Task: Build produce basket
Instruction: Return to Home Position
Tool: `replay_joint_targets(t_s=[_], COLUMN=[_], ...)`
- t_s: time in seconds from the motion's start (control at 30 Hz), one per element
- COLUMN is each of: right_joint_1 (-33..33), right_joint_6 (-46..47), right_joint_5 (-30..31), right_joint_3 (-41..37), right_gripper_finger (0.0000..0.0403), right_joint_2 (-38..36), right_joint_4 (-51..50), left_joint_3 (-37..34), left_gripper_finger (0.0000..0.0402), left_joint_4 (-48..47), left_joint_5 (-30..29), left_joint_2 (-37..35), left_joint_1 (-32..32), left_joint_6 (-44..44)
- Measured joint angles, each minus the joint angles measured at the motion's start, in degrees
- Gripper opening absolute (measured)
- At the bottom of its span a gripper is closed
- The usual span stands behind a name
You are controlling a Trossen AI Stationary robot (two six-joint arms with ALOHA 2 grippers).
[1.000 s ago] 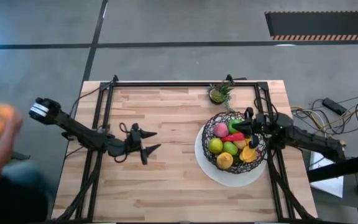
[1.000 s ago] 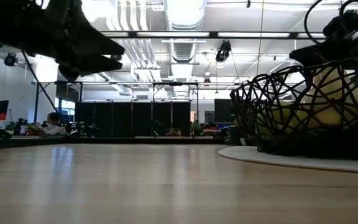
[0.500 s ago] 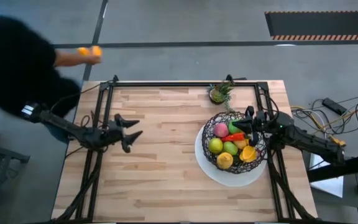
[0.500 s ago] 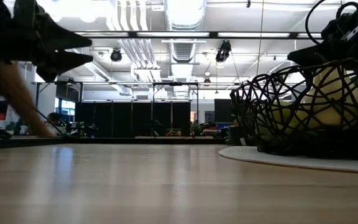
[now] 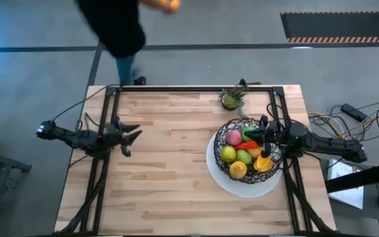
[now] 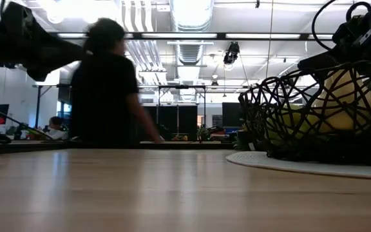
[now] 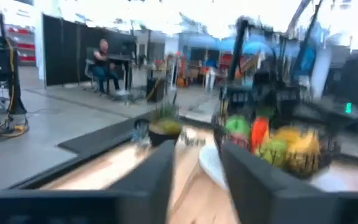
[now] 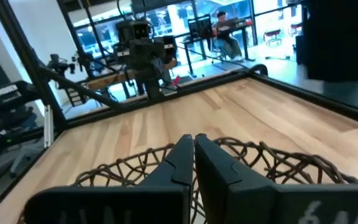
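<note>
The dark woven wire basket (image 5: 245,150) stands on a flat white plate (image 5: 242,187) at the table's right. It holds the produce: a pink fruit (image 5: 233,137), green apples (image 5: 228,154), a red carrot-shaped piece (image 5: 249,145) and orange pieces (image 5: 263,162). My right gripper (image 5: 263,130) is shut and empty, hovering just over the basket's far right rim (image 8: 129,162); its fingers (image 8: 193,149) are closed together. My left gripper (image 5: 130,133) is open and empty above the table's left part, its fingers pointing toward the basket (image 7: 272,149).
A small green potted plant (image 5: 233,97) stands at the far edge behind the basket. A person in dark clothes (image 5: 117,26) walks past the table's far left corner with an orange object (image 5: 166,4). Bare wood lies between the arms (image 5: 170,158).
My left gripper has drawn back toward the table's left edge and a little toward the far edge, closing partway. The person has gone from the table's left side round to beyond its far edge, carrying the orange object. My right gripper has kept still.
</note>
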Motion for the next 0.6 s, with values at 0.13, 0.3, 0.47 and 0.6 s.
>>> replay_joint_targets(t_s=[0.13, 0.3, 0.47, 0.6], right_joint_1=[1.6, 2.1, 2.1, 2.1], right_joint_6=[-0.2, -0.2, -0.3, -0.8], right_joint_5=[1.2, 1.0, 0.6, -0.5], right_joint_3=[0.0, 0.0, 0.0, -0.1], right_gripper_finger=[0.0008, 0.0008, 0.0008, 0.0008], right_joint_2=[1.3, 2.0, 2.2, 2.2], right_joint_4=[-0.1, -0.1, 0.0, 0.1], left_joint_3=[0.0, -0.1, -0.1, -0.1], left_gripper_finger=[0.002, 0.0003, 0.0, 0.0], left_joint_4=[-0.7, -1.0, 0.2, 3.3], left_joint_5=[4.6, 18.7, 35.1, 48.3], left_joint_2=[2.7, 6.2, 10.8, 12.9], left_joint_1=[3.8, 14.7, 28.2, 35.5], left_joint_6=[-1.1, -6.5, -9.3, -7.1])
